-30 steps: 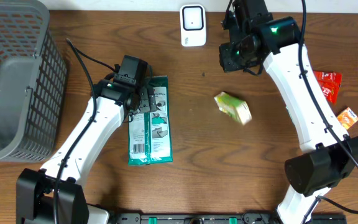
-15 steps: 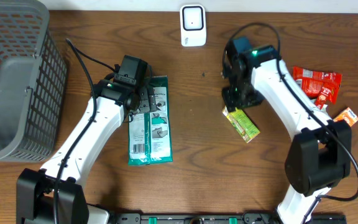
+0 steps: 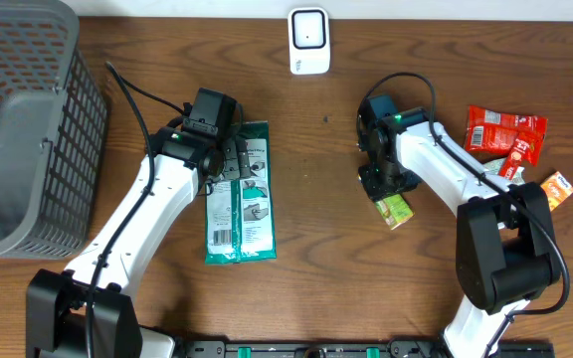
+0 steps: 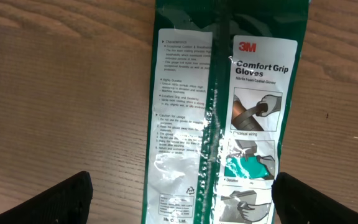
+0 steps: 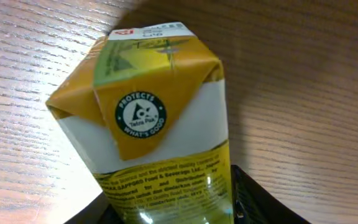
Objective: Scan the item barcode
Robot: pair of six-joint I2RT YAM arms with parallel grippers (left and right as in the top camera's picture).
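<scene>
Right gripper (image 3: 379, 182) has dropped from the far side by the scanner (image 3: 308, 40) onto the carton (image 3: 396, 210), and the carton has slid nearer and right of where it lay a second ago. Left arm hasn't budged.

Carton: right of centre on the table (image 3: 316, 249), mostly under the gripper overhead, only its near-right end showing. Right wrist view: it fills the frame, gable end with the round seal up, tilted.

Right jaws: about half closed, closing around the carton, one dark finger on each side of it.

Left gripper (image 3: 229, 159): jaws spread wide, holding nothing, hanging over the far end of the glove pack (image 3: 240, 204). Fingertips sit in the wrist view's two lower corners, clear of the pack.

Counts: 1 carton, 1 scanner at the far edge, 1 basket (image 3: 28, 129) far left, 1 orange packet (image 3: 557, 187) at the right edge. Red packets (image 3: 500, 127): looks like 2 overlapped. Glove pack: one or two overlapped, can't tell.
</scene>
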